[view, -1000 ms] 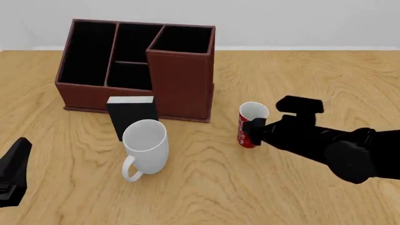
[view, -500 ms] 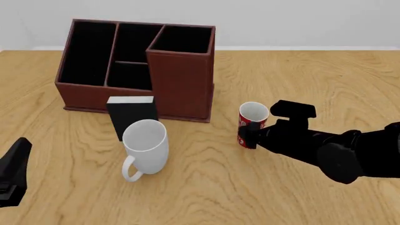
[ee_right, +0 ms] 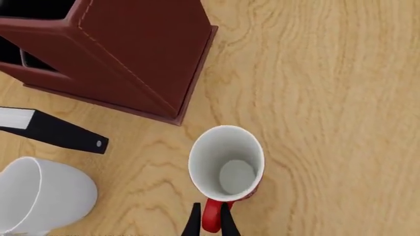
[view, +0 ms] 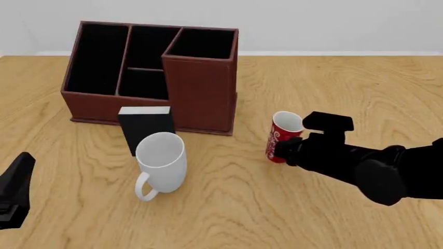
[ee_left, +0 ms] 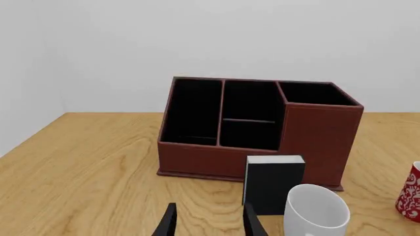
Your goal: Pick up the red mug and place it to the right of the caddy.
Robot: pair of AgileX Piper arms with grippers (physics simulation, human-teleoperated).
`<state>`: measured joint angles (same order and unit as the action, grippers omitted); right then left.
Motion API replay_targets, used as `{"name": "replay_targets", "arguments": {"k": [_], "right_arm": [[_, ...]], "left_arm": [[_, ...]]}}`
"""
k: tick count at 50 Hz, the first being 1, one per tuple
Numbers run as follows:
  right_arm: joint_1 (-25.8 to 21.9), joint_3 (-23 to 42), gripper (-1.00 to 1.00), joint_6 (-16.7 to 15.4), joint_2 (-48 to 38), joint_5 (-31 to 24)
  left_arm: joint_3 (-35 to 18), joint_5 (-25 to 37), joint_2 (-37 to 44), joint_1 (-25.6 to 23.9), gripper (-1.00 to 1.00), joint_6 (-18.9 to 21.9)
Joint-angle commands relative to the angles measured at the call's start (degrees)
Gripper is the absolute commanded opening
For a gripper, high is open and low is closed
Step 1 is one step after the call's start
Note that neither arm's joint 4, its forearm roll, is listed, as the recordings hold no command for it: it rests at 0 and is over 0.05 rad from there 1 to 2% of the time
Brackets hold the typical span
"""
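Now the red mug (view: 282, 136) leaned with its rim tipped rightward, where half a second before it had stood upright. The right end effector (ee_right: 210, 222) was clamped on its handle, fingers pressed against both sides, the black arm reaching in low from the right. Its white swirly markings could not be read as writing. The left end effector (ee_left: 208, 221) hung near the counter (view: 332, 83), fingers apart and empty. Beyond stood a white mug (view: 161, 165), a small black box (view: 147, 127), then the caddy (view: 152, 78), left of the red mug.
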<state>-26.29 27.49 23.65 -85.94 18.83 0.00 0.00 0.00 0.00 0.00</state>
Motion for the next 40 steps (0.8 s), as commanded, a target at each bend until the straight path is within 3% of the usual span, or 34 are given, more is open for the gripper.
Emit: {"name": "replay_targets", "arguments": {"k": [1,12,16,26,40], "right_arm": [[1.55,-1.09,-1.0,-2.9,3.07,-1.08],[2.17,-2.1,-1.0,-5.85,4.88,-1.11],[3.55,-3.04,-1.0,-9.39,6.86,-1.4],[3.49,-3.51,-1.0,-13.58,8.44,-1.37],[4.25,-1.9,-1.0,-22.69,10.92,-2.46]], "left_arm": [[0.0,0.0,0.0,0.0,1.0,0.0],[0.0,0.0,0.0,0.0,1.0,0.0],[0.0,0.0,0.0,0.0,1.0,0.0],[0.0,0.0,0.0,0.0,1.0,0.0],[0.0,0.0,0.0,0.0,1.0,0.0]]}}
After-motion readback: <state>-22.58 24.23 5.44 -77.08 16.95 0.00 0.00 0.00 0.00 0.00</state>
